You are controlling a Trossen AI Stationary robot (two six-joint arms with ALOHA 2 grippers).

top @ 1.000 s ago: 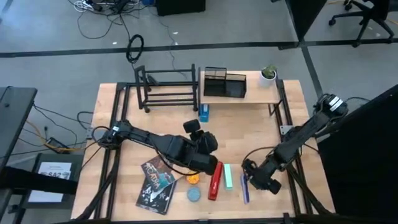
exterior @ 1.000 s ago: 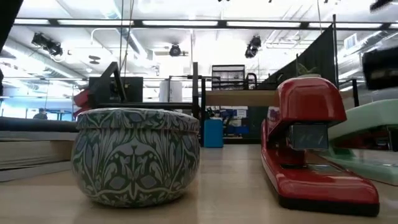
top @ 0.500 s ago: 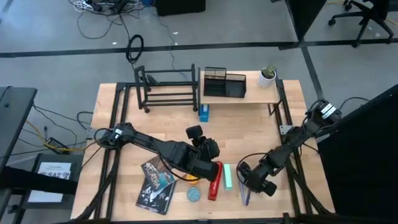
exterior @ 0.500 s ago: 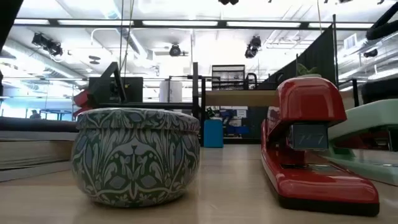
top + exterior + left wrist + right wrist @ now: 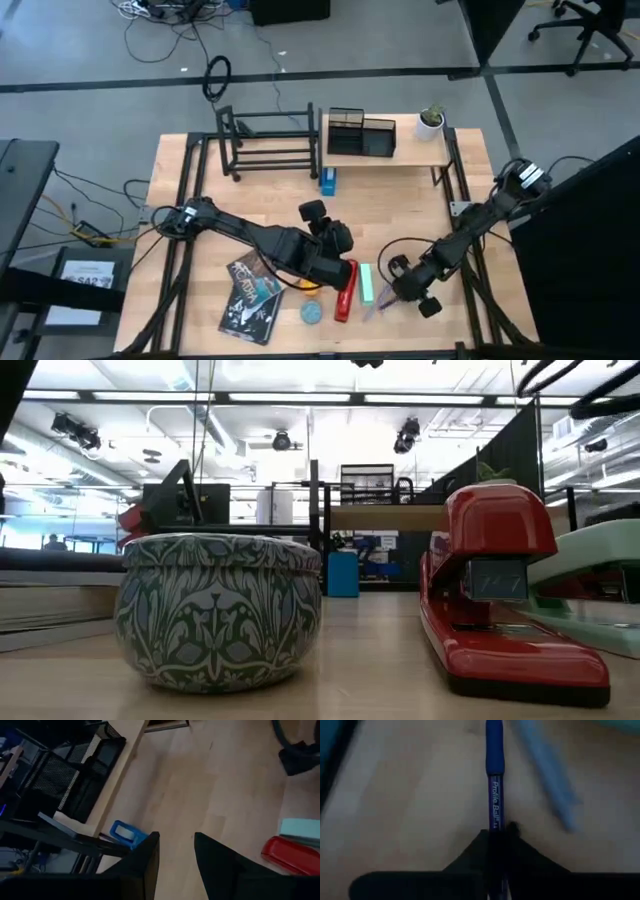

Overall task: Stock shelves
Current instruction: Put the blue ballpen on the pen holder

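Pen (image 5: 494, 785) lifted in right claw (image 5: 496, 836).

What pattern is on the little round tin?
The tin has a green and white leafy, swirly pattern. The low view shows it best.

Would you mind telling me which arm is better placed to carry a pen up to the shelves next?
The right. Its gripper is already shut on the blue pen. The left gripper hangs open and empty over bare table near the red stapler, so it would first have to pick something up.
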